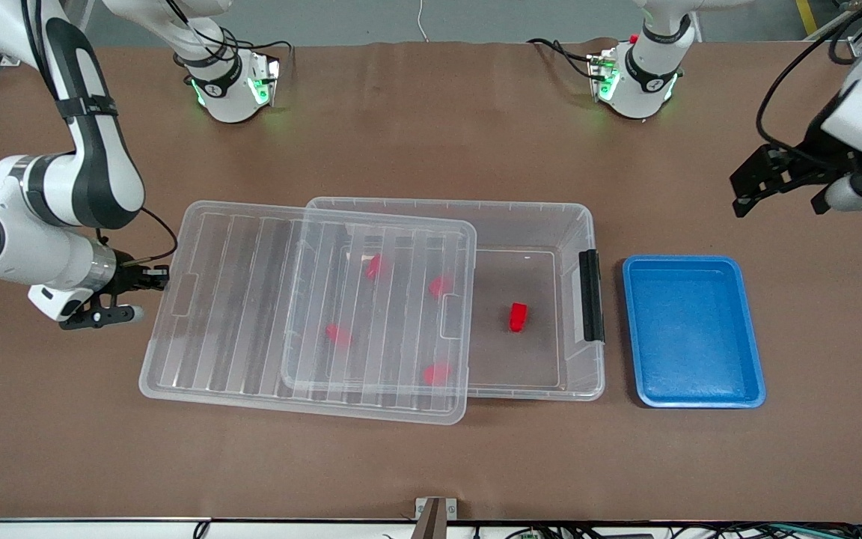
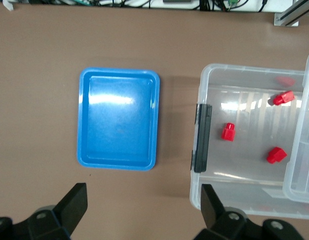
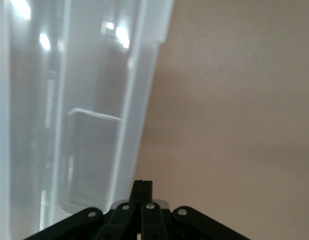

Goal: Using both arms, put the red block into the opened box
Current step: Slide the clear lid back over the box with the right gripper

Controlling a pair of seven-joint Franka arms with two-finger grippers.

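Note:
The clear box (image 1: 536, 206) stands mid-table with a black clip handle (image 1: 590, 294) on the short end toward the left arm. Its ribbed lid (image 1: 251, 314) lies flat, half over the box and slid toward the right arm's end. One red block (image 1: 518, 316) lies in the uncovered part; several more show through the lid, such as one red block (image 1: 376, 266). My right gripper (image 1: 164, 278) is shut at the lid's (image 3: 69, 125) outer short edge, nothing visible between its fingers (image 3: 143, 184). My left gripper (image 1: 738, 196) hangs open above the table, looking down on box (image 2: 244, 70) and blocks (image 2: 228, 131).
A shallow blue tray (image 1: 689, 329) sits beside the box's handle end, toward the left arm's end of the table; it holds nothing (image 2: 118, 118). Brown table surface surrounds everything. Both arm bases stand along the table's edge farthest from the front camera.

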